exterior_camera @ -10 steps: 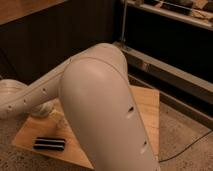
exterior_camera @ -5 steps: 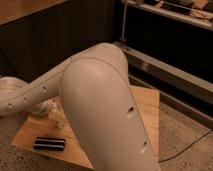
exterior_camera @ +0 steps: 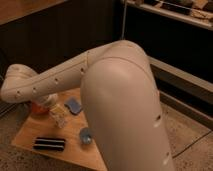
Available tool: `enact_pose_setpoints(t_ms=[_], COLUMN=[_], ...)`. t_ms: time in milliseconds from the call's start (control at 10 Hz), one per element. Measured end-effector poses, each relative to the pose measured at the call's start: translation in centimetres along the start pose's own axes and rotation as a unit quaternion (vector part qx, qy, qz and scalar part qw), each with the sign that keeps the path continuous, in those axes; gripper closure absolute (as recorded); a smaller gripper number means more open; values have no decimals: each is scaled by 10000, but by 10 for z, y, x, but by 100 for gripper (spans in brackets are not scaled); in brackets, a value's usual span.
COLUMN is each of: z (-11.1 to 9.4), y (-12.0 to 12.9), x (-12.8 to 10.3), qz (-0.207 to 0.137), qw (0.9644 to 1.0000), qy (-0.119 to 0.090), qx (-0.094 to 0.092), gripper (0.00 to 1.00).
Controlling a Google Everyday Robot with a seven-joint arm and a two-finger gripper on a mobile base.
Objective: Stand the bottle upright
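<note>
Dark cabinet fronts fill the back of the room, with a metal rack along the upper right of the frame. Low in the left half sits a pale wooden worktop (exterior_camera: 30,136) on a speckled floor. A big white robot arm (exterior_camera: 120,105) sweeps from the lower right up through the middle and down to the left edge. Its claw (exterior_camera: 44,104) hangs at the left over the worktop's far part, next to something orange (exterior_camera: 39,107); whether it is spread or closed I cannot tell. The bottle (exterior_camera: 59,116), pale and translucent, is just right of the claw, possibly touching it, seemingly tilted. A blue pad (exterior_camera: 74,105) lies beside it, a small blue cup (exterior_camera: 86,136) stands lower centre, and a flat black ribbed bar (exterior_camera: 49,144) lies near the worktop's front edge.
</note>
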State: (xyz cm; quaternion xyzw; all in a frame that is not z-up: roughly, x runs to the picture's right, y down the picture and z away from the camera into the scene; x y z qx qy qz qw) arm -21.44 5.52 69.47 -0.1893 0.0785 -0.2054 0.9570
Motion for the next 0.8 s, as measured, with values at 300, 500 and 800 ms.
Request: enact_pose_setpoints(t_ms=[300, 500, 800], z=[10, 22, 39], y=[-5, -6, -8], x=[33, 42, 49], qz=[512, 814, 1266], qw=[9985, 9954, 9869], qy=[-194, -459, -898], qx=[-71, -217, -437], gripper=[20, 20, 20])
